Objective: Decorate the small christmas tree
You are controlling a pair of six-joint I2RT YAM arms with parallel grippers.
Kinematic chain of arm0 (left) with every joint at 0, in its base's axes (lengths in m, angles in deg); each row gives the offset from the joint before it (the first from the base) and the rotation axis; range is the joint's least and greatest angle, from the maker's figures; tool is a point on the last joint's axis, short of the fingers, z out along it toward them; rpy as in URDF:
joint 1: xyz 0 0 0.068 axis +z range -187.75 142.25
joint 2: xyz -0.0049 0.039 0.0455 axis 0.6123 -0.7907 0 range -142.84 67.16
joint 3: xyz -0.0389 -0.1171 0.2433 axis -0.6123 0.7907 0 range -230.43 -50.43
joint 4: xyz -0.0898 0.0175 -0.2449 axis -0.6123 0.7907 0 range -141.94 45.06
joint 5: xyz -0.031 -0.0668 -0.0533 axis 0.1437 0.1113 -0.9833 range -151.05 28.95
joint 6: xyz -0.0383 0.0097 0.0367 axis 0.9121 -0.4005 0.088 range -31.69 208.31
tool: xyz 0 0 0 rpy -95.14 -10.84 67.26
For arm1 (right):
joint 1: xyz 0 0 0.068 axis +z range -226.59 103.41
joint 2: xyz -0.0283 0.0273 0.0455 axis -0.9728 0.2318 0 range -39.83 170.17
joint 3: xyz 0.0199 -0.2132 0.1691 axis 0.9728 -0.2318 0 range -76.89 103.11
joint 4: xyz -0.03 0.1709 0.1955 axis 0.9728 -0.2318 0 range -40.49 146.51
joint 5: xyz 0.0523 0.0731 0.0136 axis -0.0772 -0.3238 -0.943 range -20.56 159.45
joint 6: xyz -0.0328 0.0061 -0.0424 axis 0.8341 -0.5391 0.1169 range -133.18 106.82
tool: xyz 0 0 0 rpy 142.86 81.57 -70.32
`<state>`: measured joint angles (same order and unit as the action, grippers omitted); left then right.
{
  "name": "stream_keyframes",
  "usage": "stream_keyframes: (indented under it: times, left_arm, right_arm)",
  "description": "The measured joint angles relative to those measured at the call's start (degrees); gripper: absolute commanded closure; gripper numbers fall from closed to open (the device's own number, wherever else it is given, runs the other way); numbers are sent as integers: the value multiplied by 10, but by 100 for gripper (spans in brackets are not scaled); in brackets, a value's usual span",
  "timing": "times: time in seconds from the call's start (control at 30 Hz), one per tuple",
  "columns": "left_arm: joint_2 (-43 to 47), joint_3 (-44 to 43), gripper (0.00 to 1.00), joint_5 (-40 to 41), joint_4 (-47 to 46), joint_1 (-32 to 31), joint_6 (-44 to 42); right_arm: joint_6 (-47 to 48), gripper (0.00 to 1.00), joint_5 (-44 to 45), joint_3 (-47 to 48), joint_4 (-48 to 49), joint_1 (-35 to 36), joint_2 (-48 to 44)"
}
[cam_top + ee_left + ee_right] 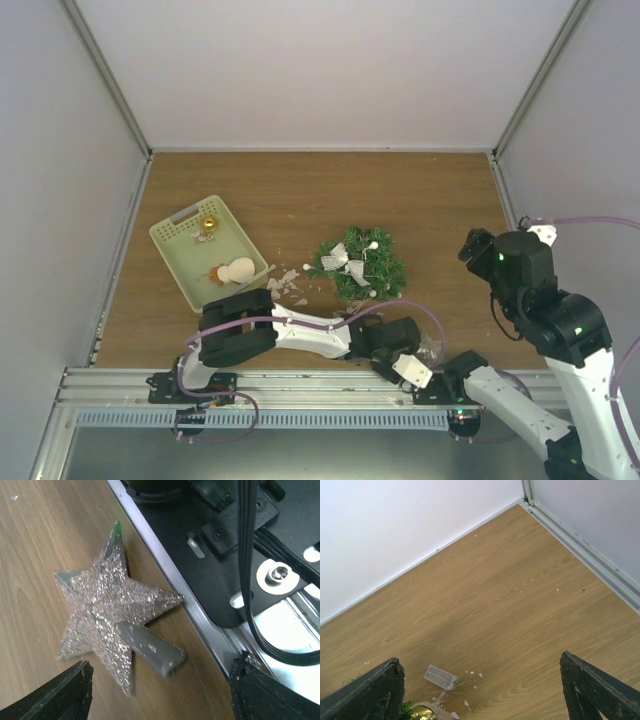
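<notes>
Tree (357,265): mid-counter (300,190), silver bow on it, right of the green tray (166,250).
Left jaws: apart, over a glitter star (107,605) at the counter's near edge.
Right jaws: apart, empty.

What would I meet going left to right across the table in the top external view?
Pale green tray → white scraps → small christmas tree → right arm.
</notes>
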<state>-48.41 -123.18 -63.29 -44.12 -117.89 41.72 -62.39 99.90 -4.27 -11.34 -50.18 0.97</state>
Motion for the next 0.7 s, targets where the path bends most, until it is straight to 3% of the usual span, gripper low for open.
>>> stream_keyframes:
  times: [0.17,0.7]
  left_arm:
    - [-16,-12,30,5,-14,-6,5]
    - [-40,-29,77,12,-27,-9,6]
  right_arm:
    - [6,15,-5,-7,7,0,-5]
    - [10,13,-7,-21,17,0,-16]
